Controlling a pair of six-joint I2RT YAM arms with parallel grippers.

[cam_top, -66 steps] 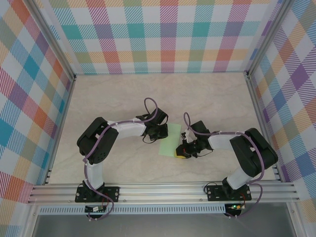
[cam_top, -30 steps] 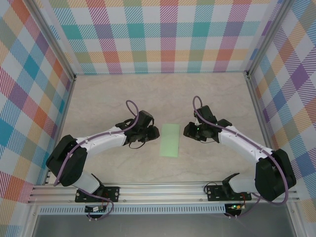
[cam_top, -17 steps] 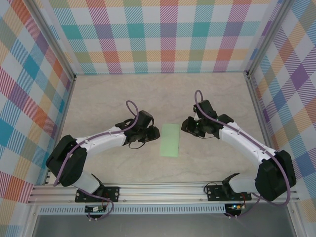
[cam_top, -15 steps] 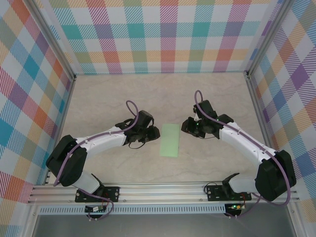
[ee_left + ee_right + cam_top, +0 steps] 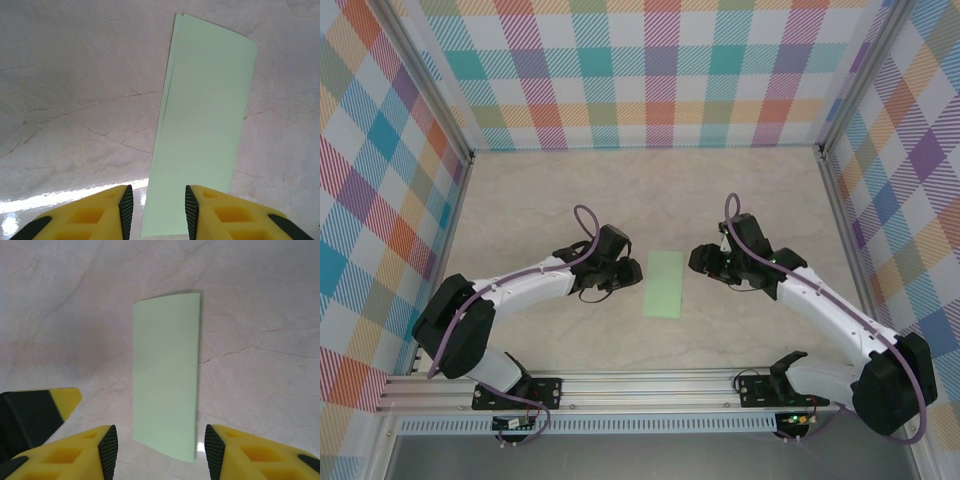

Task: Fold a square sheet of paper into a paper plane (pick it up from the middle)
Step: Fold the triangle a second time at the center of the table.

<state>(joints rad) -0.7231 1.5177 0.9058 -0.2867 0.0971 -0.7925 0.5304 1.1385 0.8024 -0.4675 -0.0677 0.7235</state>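
Just left of the paper, my left gripper [image 5: 632,270] sat low over the table [image 5: 560,190], jaws apart w/ nothing between them. On the left wrist cam its yellow fingers [image 5: 85,217] w/ black pads framed a narrow gap. Thru that gap I saw bare tabletop and the sheet's closest end, not pinched.

My right gripper [image 5: 700,258] sat just right of the paper, a bit farther back than the left one and pointing left toward it. Its jaws stood apart too, wider than the left pair, and empty. On the right wrist cam the sheet's end showed between the two yellow fingers [image 5: 70,450], lying on the table beyond the tips.

The square sheet of paper [image 5: 665,284] lay flat near the table's centre, between the 2 grippers. As far as I could tell it touched neither. It read as a long narrow rectangle in pale mint green, long side running near-to-far w/ a slight tilt. On the left wrist cam one long edge [image 5: 167,115] showed 2 layers slightly offset, so it was doubled over.

The tabletop was beige w/ marble-type veining. Plaid walls [image 5: 660,70] closed the left, far and right sides. An alu rail [image 5: 650,388] ran along the near edge, w/ both arm bases on it.
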